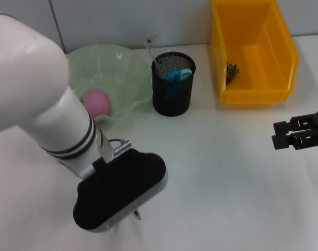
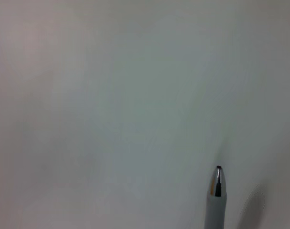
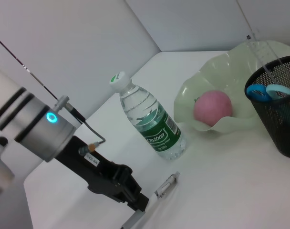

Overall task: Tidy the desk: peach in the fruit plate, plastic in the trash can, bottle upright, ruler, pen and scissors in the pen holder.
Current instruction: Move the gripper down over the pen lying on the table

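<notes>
My left gripper (image 1: 128, 206) is low over the near table, shut on the pen (image 2: 216, 198), whose tip (image 1: 137, 215) pokes out beneath it. In the right wrist view the left gripper (image 3: 137, 201) sits across the pen (image 3: 167, 185). The pink peach (image 1: 97, 101) lies in the green fruit plate (image 1: 130, 65). Blue scissors handles (image 1: 178, 74) and a clear ruler (image 1: 152, 48) stand in the black mesh pen holder (image 1: 172, 97). The bottle (image 3: 151, 119) stands upright, hidden by the left arm in the head view. A dark crumpled piece of plastic (image 1: 231, 71) lies in the yellow trash can (image 1: 256, 95). My right gripper (image 1: 276, 134) hovers open at the right edge.
My big white left arm (image 1: 38, 99) covers the left of the head view. The fruit plate, pen holder and trash can line the far side against the wall. Bare white table (image 1: 216, 178) lies between the two grippers.
</notes>
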Robot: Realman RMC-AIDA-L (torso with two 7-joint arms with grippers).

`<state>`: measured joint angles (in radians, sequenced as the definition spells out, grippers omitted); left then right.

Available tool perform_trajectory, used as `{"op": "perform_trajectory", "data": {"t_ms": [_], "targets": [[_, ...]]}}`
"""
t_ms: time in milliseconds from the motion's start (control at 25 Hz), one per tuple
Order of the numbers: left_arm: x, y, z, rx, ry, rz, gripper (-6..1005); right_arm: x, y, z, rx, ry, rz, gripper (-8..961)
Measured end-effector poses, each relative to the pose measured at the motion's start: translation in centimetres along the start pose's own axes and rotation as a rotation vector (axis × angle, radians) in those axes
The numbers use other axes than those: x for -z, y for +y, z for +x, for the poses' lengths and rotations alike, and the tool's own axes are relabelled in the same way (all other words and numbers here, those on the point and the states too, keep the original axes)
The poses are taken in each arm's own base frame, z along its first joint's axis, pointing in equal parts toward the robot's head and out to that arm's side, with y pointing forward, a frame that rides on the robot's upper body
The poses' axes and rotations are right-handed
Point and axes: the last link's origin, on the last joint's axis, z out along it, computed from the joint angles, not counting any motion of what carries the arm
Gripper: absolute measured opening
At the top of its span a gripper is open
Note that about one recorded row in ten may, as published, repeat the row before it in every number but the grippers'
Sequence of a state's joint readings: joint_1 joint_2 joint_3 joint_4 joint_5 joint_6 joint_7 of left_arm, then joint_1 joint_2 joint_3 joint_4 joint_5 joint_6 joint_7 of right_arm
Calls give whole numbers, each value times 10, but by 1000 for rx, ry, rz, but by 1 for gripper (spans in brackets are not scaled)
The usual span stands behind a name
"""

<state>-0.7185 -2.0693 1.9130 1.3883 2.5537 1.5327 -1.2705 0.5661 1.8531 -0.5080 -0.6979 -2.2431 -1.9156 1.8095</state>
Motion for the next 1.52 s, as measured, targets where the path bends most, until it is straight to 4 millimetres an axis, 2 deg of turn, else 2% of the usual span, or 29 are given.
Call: {"op": "perform_trajectory", "data": {"t_ms": [400,560,600,1120,1360,1520], "targets": [[25,-4,-11,179,175,145,96,0,0,1,-2,3,0,756],[23,-1,-10,191,187,142,87,1,0,1,-2,6,0,756],[20,0,-8,184,187,128,11,1,0,0,-3,7,-2,756],[13,-4,14,84,159,89,76,1,2,5,-16,19,-8,756],[1,-11,25,-47,108,98,106,1,1,5,-18,18,-6,756],[1,-11,25,-47,108,98,238,1,1,5,-14,17,-3,756]]}}
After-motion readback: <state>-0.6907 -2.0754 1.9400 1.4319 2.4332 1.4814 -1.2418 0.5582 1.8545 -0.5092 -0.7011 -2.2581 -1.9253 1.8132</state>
